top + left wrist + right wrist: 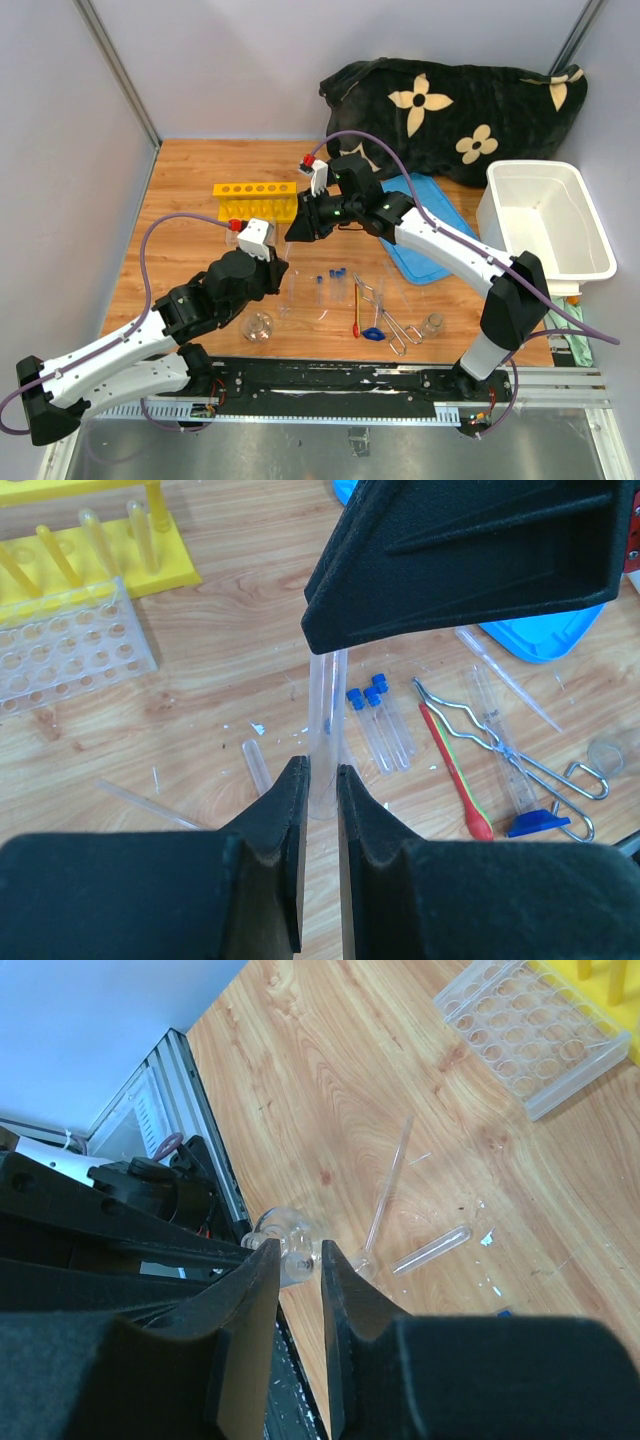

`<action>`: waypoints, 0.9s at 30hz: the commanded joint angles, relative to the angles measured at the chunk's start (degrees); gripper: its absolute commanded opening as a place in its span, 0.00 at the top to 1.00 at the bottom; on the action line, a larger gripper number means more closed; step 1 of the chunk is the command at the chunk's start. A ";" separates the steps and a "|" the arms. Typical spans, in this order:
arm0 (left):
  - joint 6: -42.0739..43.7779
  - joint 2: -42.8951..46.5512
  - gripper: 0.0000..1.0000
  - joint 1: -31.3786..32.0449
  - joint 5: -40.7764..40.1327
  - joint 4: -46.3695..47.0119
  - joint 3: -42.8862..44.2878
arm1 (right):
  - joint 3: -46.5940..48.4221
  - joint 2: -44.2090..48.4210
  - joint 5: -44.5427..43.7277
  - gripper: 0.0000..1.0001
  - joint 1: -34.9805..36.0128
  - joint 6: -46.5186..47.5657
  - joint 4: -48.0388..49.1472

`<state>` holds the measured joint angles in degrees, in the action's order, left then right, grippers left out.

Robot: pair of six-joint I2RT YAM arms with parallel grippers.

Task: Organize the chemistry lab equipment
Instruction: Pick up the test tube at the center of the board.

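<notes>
Black fingers (285, 820) of the left gripper (320, 772) filled the foreground of its wrist view. They were drawn almost together and, as far as could be seen, pinched the lower end of a clear tube (326, 705). Around them the scene ran down in size. The black cloth (450, 100) was heaped at the back, and the white tub (545, 215) sat at the far right of the table (190, 180) with the blue lid (425, 235) beside it. The yellow rack (255, 190) stood behind the two grippers, with a clear well tray (60, 650) just in front of it. On the wood to the right lay the metal tongs (500, 750), the red-handled spatula (455, 775) and three blue-capped tubes (380, 725). The held tube's long axis ran from the left fingers up and away toward the right gripper (298, 1260), whose black body covered the tube's upper end. Its jaws stood a narrow gap apart, and whether they bore on the tube could not be told. The rack lay beyond and to the left of the tube. The right gripper looked the nearer to it, so the coming move probably turned on that upper end and on which arm carried the tube across.
</notes>
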<state>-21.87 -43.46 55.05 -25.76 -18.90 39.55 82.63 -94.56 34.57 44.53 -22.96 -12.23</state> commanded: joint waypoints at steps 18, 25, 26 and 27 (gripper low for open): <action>0.61 -0.09 0.99 0.85 -3.14 2.02 2.11 | -2.01 1.48 5.07 0.76 0.85 -1.32 1.90; 0.54 -0.20 0.99 0.85 -2.79 2.02 2.38 | -2.21 1.97 4.72 0.77 0.90 -1.26 2.47; 0.54 -0.22 0.99 0.85 -2.75 2.01 2.35 | -2.14 1.93 4.72 0.77 0.88 -1.24 2.58; 0.51 -0.17 0.99 0.91 -2.65 2.00 2.37 | -2.05 1.90 4.70 0.77 0.84 -1.28 2.56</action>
<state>-21.67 -43.77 55.33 -26.98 -19.00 39.77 81.03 -94.43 37.71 44.53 -23.81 -10.28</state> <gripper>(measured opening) 0.163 0.237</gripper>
